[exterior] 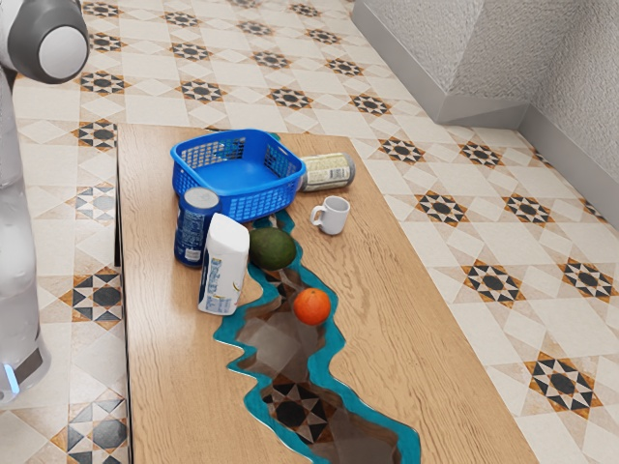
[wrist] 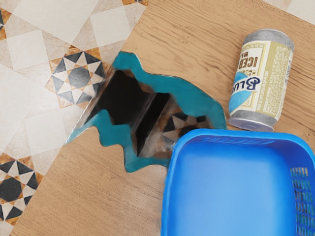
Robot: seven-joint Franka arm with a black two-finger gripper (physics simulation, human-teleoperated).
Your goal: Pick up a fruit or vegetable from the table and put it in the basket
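Step in hand, as judged: approach, prior to pickup. The avocado [exterior: 273, 248] and orange [exterior: 312, 306] lie on the table [exterior: 406, 377], outside the basket [exterior: 259, 205]. The state of the end effector cannot be told. Next move: position above the can beside the basket, then descend. The surface is wood grain with a teal-edged, seemingly transparent inlay [exterior: 276, 340]. Room: patterned tile floor [exterior: 440, 208], rough grey wall [exterior: 416, 48].

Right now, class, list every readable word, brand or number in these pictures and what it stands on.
"ICED": on the can beside the basket.
"BLU": on the same can's blue patch.
Too small to read: the can's other print and the labels on the blue canister and white bottle.
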